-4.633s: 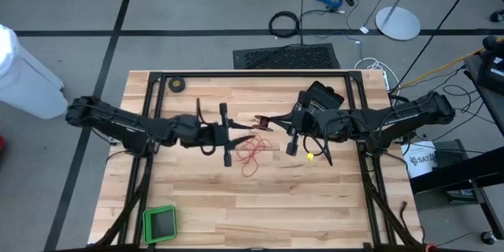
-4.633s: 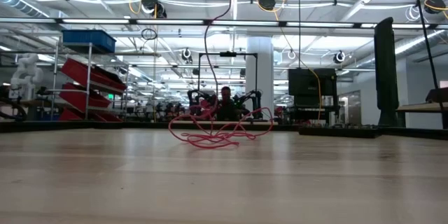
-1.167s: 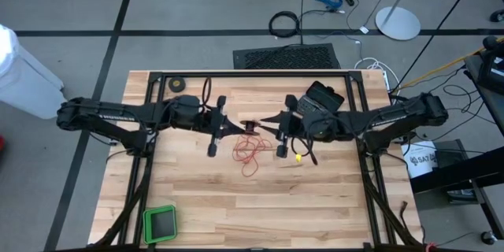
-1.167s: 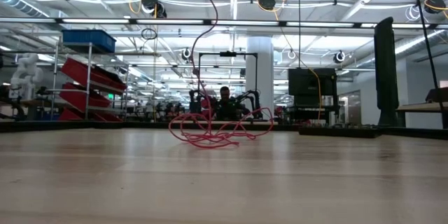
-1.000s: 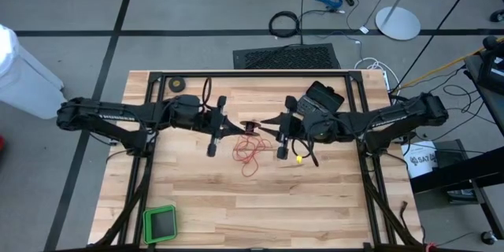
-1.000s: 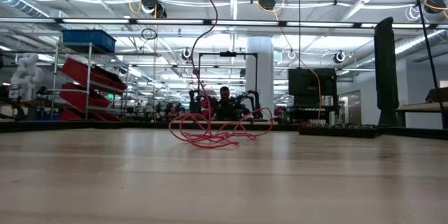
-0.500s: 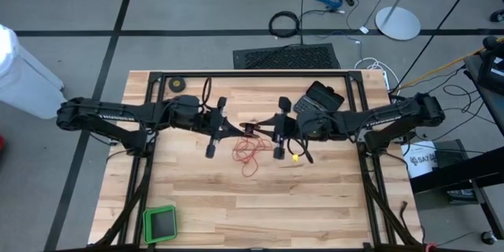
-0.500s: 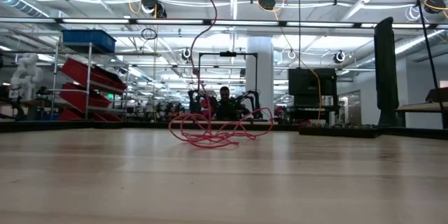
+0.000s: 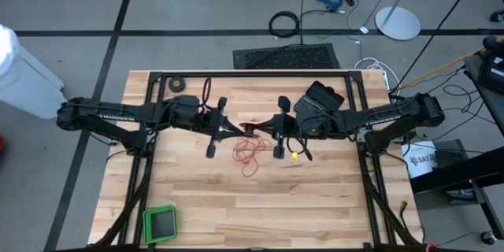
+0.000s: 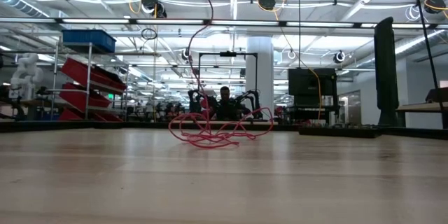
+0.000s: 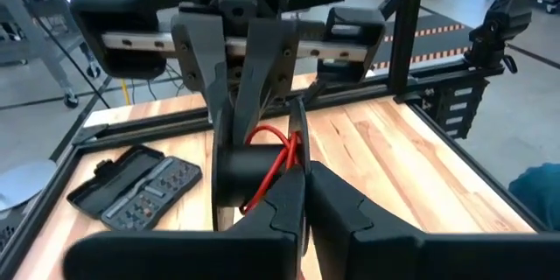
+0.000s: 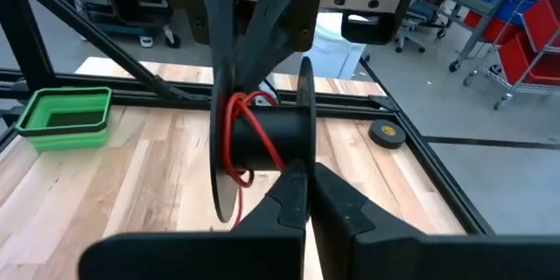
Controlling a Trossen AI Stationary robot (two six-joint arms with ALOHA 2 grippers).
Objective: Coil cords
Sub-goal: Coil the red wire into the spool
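A small black reel (image 9: 248,128) with a few turns of thin red wire on its core (image 12: 262,136) hangs well above the table's middle, between my two grippers. My left gripper (image 9: 238,130) reaches in from the table's left and my right gripper (image 9: 257,128) from its right; the right one is shut on the reel, and the left one is starting to open. From the reel the red wire (image 10: 199,42) drops slack to a loose tangle (image 9: 250,156) that lies on the wood (image 10: 217,131). My left gripper has the rim of one reel flange (image 11: 299,153) between its two fingertips. It comes nearly level from the table's left, and the reel is clear of the table. My right gripper pinches the rim of the other flange (image 12: 306,162) between its fingertips. It comes nearly level from the table's right, with the reel's axis across its fingers.
A black tool case (image 9: 321,97) lies at the far right. A black tape roll (image 9: 177,85) sits in the far left corner and a green tray (image 9: 160,223) in the near left one. A small yellow piece (image 9: 295,156) hangs on my right arm. Black frame rails (image 9: 252,74) border the table.
My right gripper has edged toward the table's left, up to the reel, and has shut on its flange. My left gripper and the reel have stayed in place, and the tangle on the table has kept its shape.
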